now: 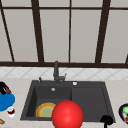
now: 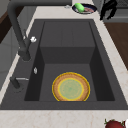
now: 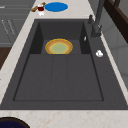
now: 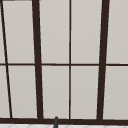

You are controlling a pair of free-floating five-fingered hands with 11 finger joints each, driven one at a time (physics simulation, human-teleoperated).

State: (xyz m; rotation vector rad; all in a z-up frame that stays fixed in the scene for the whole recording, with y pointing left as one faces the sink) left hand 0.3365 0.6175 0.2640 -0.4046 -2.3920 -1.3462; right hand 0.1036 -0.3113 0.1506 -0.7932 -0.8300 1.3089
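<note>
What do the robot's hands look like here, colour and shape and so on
Both are plain black, claw-like grippers with two fingers, floating with no arm, sleeve or cable behind them. The left hand shows at the counter's left edge, the right hand at the sink's front right corner. No markings are visible on either.

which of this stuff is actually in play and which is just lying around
In play: left robot hand by blue plate; right robot hand beside dark bowl.
Lying about: yellow plate in sink, red ball, faucet, small glass.
</note>
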